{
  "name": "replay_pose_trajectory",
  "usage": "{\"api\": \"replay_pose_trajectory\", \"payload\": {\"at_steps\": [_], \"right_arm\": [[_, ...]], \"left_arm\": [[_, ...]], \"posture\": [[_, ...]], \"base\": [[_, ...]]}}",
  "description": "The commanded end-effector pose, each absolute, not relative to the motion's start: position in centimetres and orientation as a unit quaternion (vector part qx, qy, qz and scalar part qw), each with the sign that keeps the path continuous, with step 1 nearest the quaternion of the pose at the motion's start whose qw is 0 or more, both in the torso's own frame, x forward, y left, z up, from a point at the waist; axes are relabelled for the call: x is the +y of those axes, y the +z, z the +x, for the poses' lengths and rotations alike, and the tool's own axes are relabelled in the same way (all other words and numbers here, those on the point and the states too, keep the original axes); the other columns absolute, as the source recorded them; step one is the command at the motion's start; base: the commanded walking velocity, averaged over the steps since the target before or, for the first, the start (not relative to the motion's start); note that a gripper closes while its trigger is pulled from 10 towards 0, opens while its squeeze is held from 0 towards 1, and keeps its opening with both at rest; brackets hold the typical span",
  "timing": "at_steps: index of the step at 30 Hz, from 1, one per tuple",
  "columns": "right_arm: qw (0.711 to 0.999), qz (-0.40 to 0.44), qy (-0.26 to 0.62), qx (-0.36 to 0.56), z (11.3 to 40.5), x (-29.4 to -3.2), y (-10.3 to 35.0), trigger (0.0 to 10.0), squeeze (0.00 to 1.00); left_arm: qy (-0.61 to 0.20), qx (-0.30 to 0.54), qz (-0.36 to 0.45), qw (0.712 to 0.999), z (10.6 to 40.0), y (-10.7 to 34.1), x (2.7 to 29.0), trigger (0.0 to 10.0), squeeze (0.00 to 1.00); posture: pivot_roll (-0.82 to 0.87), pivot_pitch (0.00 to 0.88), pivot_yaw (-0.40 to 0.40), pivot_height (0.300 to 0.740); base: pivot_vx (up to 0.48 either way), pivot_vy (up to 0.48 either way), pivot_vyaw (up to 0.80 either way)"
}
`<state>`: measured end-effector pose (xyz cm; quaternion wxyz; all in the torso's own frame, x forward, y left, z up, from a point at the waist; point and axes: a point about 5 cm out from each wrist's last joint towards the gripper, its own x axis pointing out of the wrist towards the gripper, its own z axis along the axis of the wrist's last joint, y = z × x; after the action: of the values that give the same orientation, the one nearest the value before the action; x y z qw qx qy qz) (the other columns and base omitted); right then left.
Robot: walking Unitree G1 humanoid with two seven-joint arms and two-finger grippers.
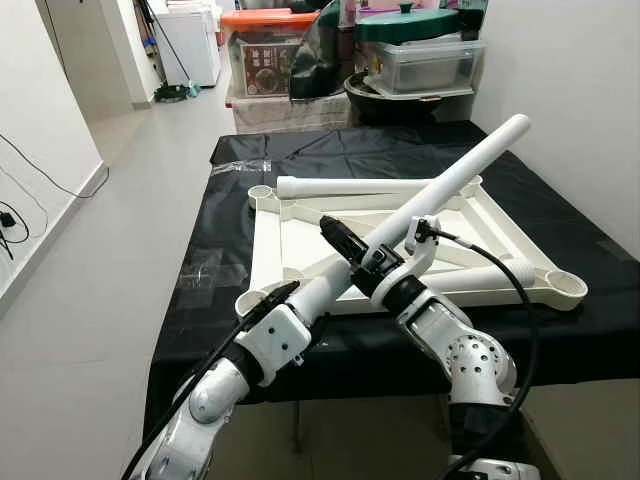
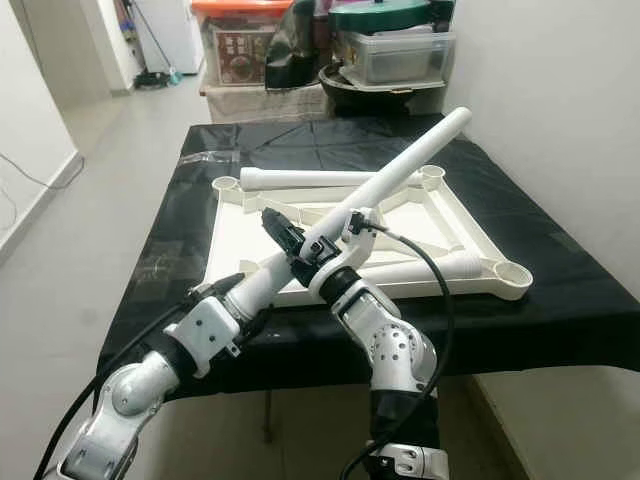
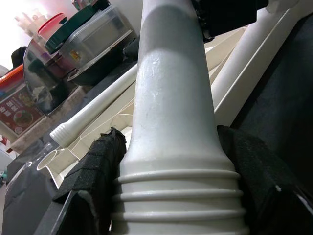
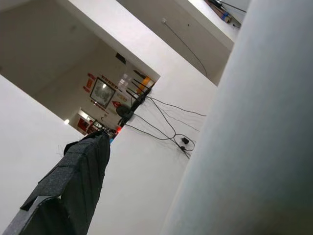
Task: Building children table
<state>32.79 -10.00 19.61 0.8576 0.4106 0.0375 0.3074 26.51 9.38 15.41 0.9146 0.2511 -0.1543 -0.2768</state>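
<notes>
A white table-top frame (image 1: 266, 250) lies upside down on the black-covered table (image 1: 205, 300). I hold one long white table leg (image 1: 455, 175) slanting up toward the far right, above the frame. My left gripper (image 1: 298, 293) is shut on the leg's threaded end (image 3: 178, 196), with a padded finger (image 3: 95, 166) on each side. Higher up the same leg, my right gripper (image 1: 352, 248) is open around it; one black finger (image 4: 73, 181) shows beside the leg (image 4: 254, 147). A second leg (image 1: 350, 186) lies along the frame's far edge. A third leg (image 1: 480, 276) lies by its right corner socket (image 1: 565, 287).
Stacked plastic storage boxes (image 1: 425, 60) and an orange-lidded bin (image 1: 265, 50) stand past the table's far end. A white wall (image 1: 580, 90) runs close along the right side. Open grey floor (image 1: 130, 220) lies to the left, with cables (image 1: 15, 225) by the left wall.
</notes>
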Motion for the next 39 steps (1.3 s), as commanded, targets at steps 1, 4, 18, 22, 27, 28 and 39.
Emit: {"api": "replay_pose_trajectory", "payload": {"at_steps": [1, 4, 18, 22, 27, 28, 39], "right_arm": [[0.850, 0.416, 0.319, 0.047, 32.8, -9.5, 19.5, 10.0, 0.00], [0.848, 0.418, 0.323, 0.047, 32.8, -9.5, 19.6, 10.0, 0.00], [0.840, 0.426, 0.332, 0.048, 32.7, -9.5, 19.5, 0.0, 0.00], [0.840, 0.427, 0.331, 0.046, 32.7, -9.6, 19.6, 0.0, 0.00], [0.838, 0.433, 0.329, 0.040, 32.9, -9.7, 19.8, 0.0, 0.00], [0.836, 0.439, 0.327, 0.036, 32.9, -9.8, 20.1, 0.0, 0.00], [0.842, 0.439, 0.313, 0.004, 33.2, -11.1, 21.0, 0.0, 0.00]], "left_arm": [[-0.288, -0.158, 0.253, 0.910, 26.1, 15.5, 9.0, 10.0, 0.00], [-0.290, -0.157, 0.253, 0.910, 26.0, 15.5, 8.9, 10.0, 0.00], [-0.304, -0.151, 0.254, 0.906, 25.7, 15.2, 8.7, 10.0, 0.00], [-0.306, -0.141, 0.248, 0.908, 25.6, 14.8, 8.7, 10.0, 0.00], [-0.298, -0.112, 0.235, 0.918, 25.8, 14.0, 9.2, 10.0, 1.00], [-0.296, -0.102, 0.237, 0.920, 25.9, 13.6, 9.4, 10.0, 1.00], [-0.262, -0.056, 0.245, 0.932, 26.2, 12.2, 11.2, 10.0, 1.00]], "posture": [[0.02, 0.000, -0.023, 0.740], [0.02, 0.000, -0.022, 0.740], [0.02, 0.000, -0.021, 0.740], [0.02, 0.000, -0.020, 0.740], [0.02, 0.000, -0.018, 0.740], [0.02, 0.000, -0.019, 0.740], [0.03, 0.000, -0.023, 0.740]], "base": [[0.000, 0.000, 0.00], [0.000, 0.000, 0.00], [0.000, 0.000, 0.00], [0.000, 0.000, 0.00], [0.000, 0.000, 0.00], [0.000, 0.000, 0.00], [0.000, 0.000, 0.00]]}}
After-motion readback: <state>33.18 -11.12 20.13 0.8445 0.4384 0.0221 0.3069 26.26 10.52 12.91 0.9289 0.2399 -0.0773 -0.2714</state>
